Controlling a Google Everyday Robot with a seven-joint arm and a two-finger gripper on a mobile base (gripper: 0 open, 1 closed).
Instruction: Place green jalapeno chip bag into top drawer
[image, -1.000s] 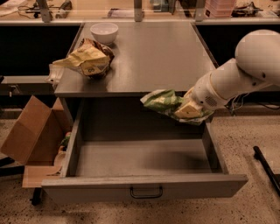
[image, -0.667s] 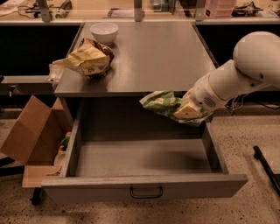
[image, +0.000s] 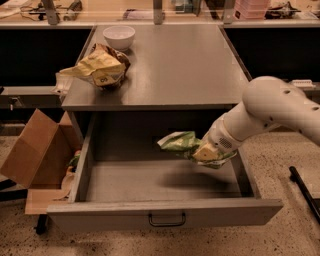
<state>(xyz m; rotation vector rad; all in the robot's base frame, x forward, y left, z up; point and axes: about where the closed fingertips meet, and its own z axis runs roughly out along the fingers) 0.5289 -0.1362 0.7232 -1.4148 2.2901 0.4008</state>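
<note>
We see the table (image: 170, 70) above the top drawer (image: 165, 214), which stands pulled out, its floor bare between the side walls. The white arm (image: 272, 107) comes in from the right, cut off at the frame edge. A cardboard box (image: 32, 150) leans left of the drawer. The green jalapeno chip bag (image: 176, 141) hangs over the drawer's right half, long axis roughly level, one end pointing left. The gripper (image: 207, 153) is clamped near its middle, largely hidden by crumpled foil.
</note>
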